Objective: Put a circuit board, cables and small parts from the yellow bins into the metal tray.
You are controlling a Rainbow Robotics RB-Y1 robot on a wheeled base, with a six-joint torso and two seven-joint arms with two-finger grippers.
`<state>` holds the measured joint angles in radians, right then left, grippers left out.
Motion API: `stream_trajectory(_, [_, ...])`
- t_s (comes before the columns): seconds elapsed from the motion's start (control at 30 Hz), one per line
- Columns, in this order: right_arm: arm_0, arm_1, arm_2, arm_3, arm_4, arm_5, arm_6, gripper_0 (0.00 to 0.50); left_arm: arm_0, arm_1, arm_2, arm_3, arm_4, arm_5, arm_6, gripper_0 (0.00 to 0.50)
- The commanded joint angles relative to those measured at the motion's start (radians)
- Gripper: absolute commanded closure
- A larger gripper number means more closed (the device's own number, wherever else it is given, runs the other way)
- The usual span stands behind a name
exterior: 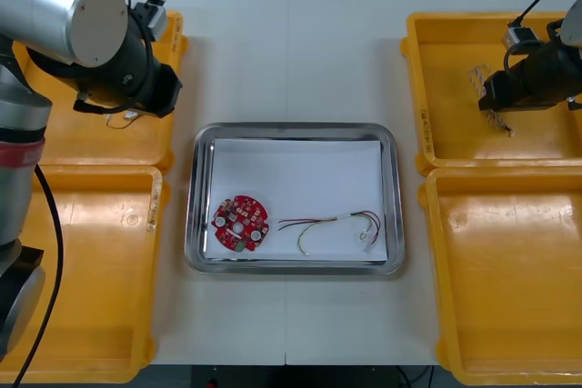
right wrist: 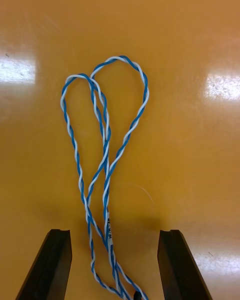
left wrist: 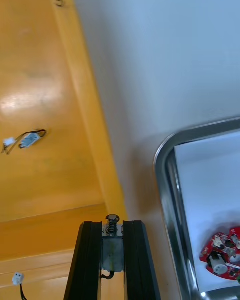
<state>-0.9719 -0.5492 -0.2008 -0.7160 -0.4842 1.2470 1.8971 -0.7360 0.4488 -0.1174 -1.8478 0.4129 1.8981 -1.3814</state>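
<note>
**A:** Blue-white cable (right wrist: 107, 166) lay in two flat loops on the floor of the far right bin (exterior: 455, 138). Its tails ran back between the right hand's fingers.

**B:** Right hand (right wrist: 115, 232)?

**A:** Spread, one finger on each side of the tails, neither touching them. It sat low over the bin floor. I read it as lined up for a pinch, since closing where the strands run together would take the whole cable at once.

**B:** And the tray?

**A:** Tray (exterior: 296, 126) sat mid-table (exterior: 291, 52) between the bins, white inside. Board (exterior: 240, 222) lay at its near left, red-yellow cable (exterior: 314, 224) just beside it, apart. Board and one cable looked done. The blue-white cable and the parts were not yet in.

**B:** Left hand?

**A:** Left hand (left wrist: 113, 223) was pinching a small metal part (left wrist: 113, 252), fingers held apart by its width. It hung over the inner rim of the far left bin (left wrist: 40, 180), with the tray's corner near. Judged a carry toward the tray.

**B:** Risks?

**A:** The strands were thin and flat on a slick floor, so the fingers might close above them. The loops could also trail over the bin wall on the lift.
</note>
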Motion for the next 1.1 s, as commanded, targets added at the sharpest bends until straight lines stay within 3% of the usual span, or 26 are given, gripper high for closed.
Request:
stream_trajectory(0.03, [-0.051,0.014,-0.008,-0.007,-0.007,-0.020,0.043,0.000,0.037,-0.042,-0.084,-0.083,-0.023,0.007,0.091,0.500])
stream_trajectory(0.43, [-0.050,0.034,-0.003,0.020,0.016,-0.052,0.053,0.000,0.075,-0.094,-0.262,-0.094,-0.077,-0.090,0.265,0.500])
stream_trajectory(0.9, [-0.027,0.034,-0.003,0.027,0.004,-0.066,0.071,0.007,0.083,-0.094,-0.373,0.048,-0.109,-0.243,0.317,0.500])
stream_trajectory(1.0, [-0.027,0.034,-0.003,0.027,0.004,-0.066,0.077,0.238,0.083,-0.094,-0.387,0.081,-0.114,-0.281,0.324,0.500])
stream_trajectory(1.07, [-0.025,0.034,-0.003,0.027,0.003,-0.066,0.082,0.352,0.083,-0.094,-0.390,0.090,-0.111,-0.290,0.331,0.500])
stream_trajectory(1.1, [-0.024,0.034,-0.003,0.027,-0.004,-0.066,0.086,0.374,0.083,-0.094,-0.393,0.098,-0.108,-0.298,0.334,0.500])
